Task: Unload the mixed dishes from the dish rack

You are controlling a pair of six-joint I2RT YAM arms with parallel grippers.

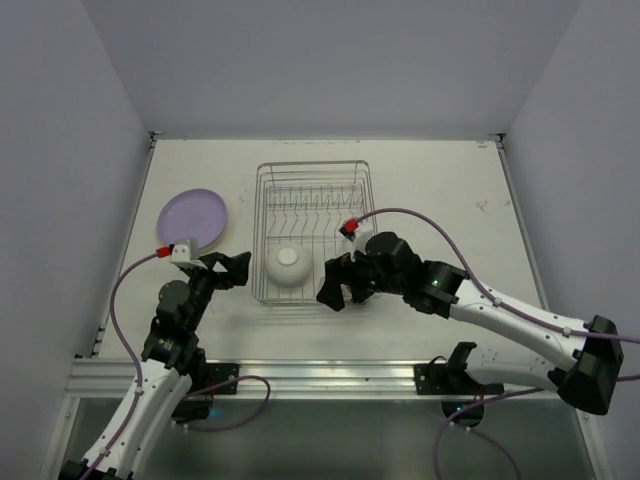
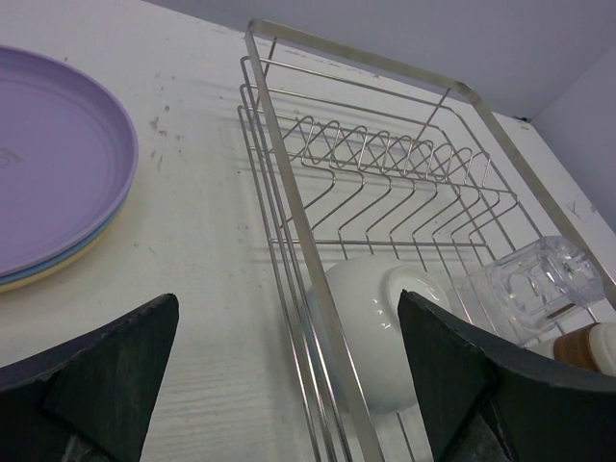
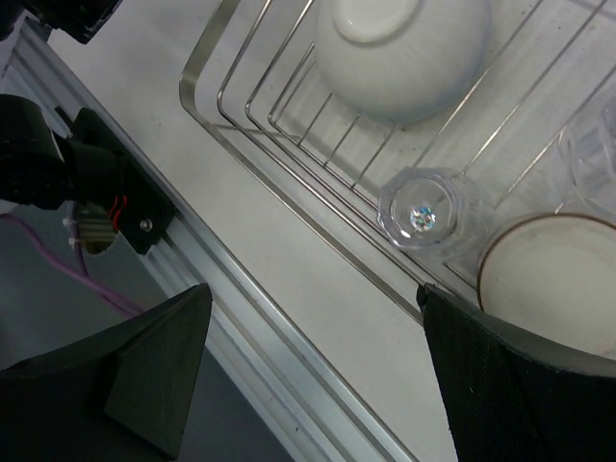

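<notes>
The dish rack is a silver wire basket in the middle of the table. A white bowl lies upside down in its near left corner. Beside the bowl, in the right wrist view, stand an upturned clear glass, a brown-rimmed cup and part of another glass. A purple plate tops a stack on the table left of the rack. My left gripper is open just outside the rack's left wall, level with the bowl. My right gripper is open and empty over the rack's near edge.
Under the purple plate show the rims of a blue and a tan one. The aluminium rail of the table's near edge runs below my right gripper. White walls close in the table at back and sides.
</notes>
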